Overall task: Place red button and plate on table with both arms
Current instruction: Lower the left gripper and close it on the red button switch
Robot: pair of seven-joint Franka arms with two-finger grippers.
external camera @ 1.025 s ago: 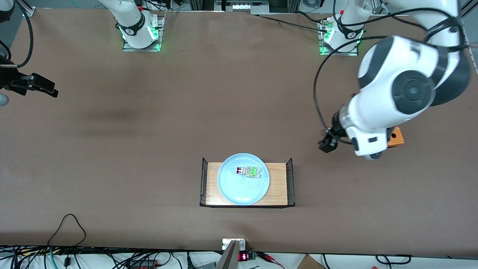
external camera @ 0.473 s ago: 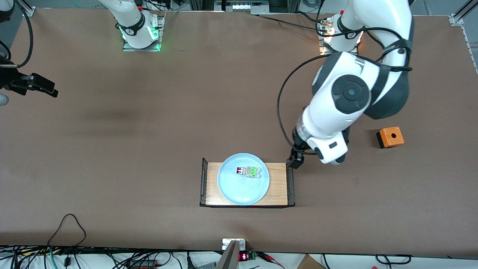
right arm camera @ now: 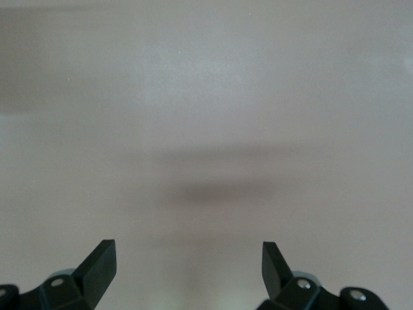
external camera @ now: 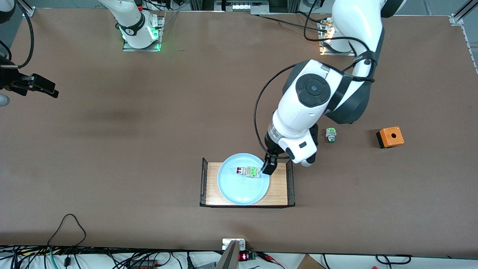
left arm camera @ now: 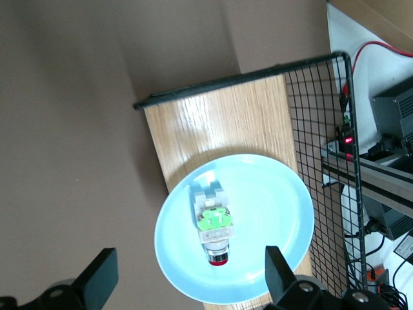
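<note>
The pale blue plate (external camera: pixel 239 191) sits on a small wooden tray (external camera: pixel 278 186) near the front camera. The red button (external camera: pixel 247 171) lies on its side in the plate, its red cap toward the right arm's end. My left gripper (external camera: pixel 269 167) hangs open and empty over the plate's rim, at the button's green end. In the left wrist view the plate (left arm camera: pixel 264 213) and the button (left arm camera: pixel 211 226) show between the spread fingers of my left gripper (left arm camera: pixel 188 271). My right gripper (external camera: pixel 44 89) waits open and empty over the brown table (external camera: pixel 112 149) at the right arm's end; the right wrist view shows my right gripper (right arm camera: pixel 187 255) over bare tabletop.
The tray has black wire mesh ends (external camera: pixel 290 181). A small switch without a red cap (external camera: pixel 331 134) stands on the table toward the left arm's end. An orange box with a hole (external camera: pixel 390 137) sits beside it, nearer the table's end.
My left arm has swung from over the orange box toward the tray, and its gripper is now over the plate's rim. The small green-capped switch has come into view. The right arm has not moved.
</note>
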